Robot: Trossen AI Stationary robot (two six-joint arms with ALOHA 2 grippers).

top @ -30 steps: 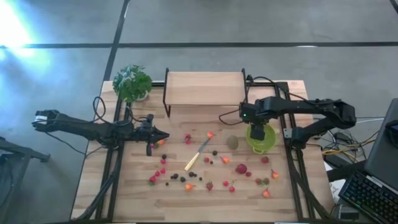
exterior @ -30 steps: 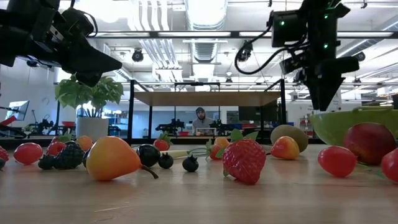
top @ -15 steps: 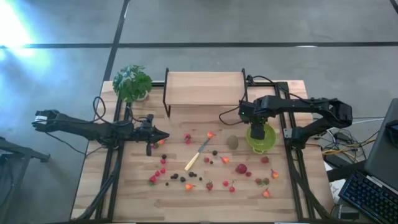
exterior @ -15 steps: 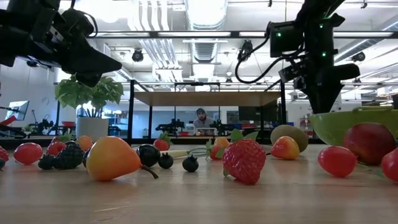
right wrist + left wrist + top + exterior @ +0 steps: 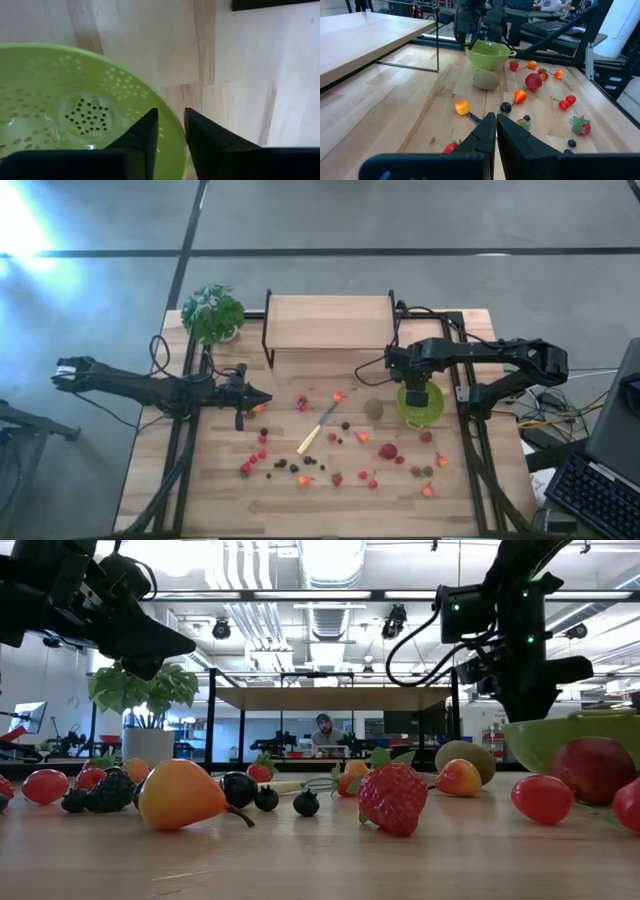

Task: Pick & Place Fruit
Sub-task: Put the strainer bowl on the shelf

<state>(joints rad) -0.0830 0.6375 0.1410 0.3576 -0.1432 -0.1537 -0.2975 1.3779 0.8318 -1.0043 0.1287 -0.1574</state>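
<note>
Pale wooden table [image 5: 330, 495], planks running crosswise, seen from above. Near one back corner stands a leafy potted plant [image 5: 213, 313]; along the back edge, a low wooden shelf on dark legs [image 5: 328, 321]. A green perforated bowl [image 5: 420, 402] rests on the right side, with a brown-green kiwi-like ball [image 5: 373, 409] just beside it. A pale-handled knife [image 5: 316, 432] lies near the centre. Small fruit pieces [image 5: 300, 467], mostly red, some dark, a few orange, lie scattered across the front half.
</note>
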